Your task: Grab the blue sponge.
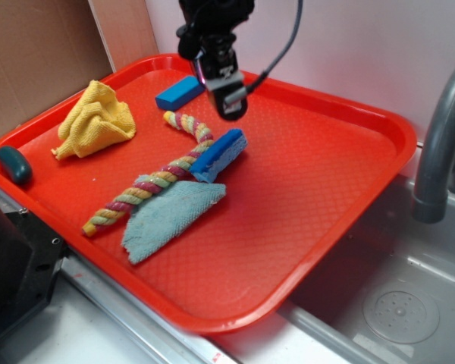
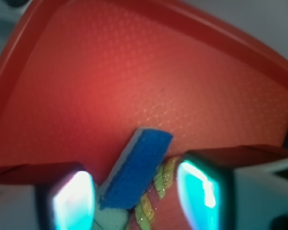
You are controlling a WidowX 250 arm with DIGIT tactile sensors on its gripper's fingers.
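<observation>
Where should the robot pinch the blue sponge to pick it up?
Probably across its narrow width, coming down from above. The blue sponge is long and thin, propped at a tilt on the rope, so its long sides are free. The open gripper is still well above its near end.

Tray [image 1: 326, 189] is glossy red plastic with a fine diamond texture, blue sponge [image 1: 220, 154] looks rough and porous, teal cloth [image 1: 171, 218] fuzzy terry.

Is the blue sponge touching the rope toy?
Touching. The exterior view shows the blue sponge lying across the rope toy, propped on it; the wrist view agrees.
</observation>
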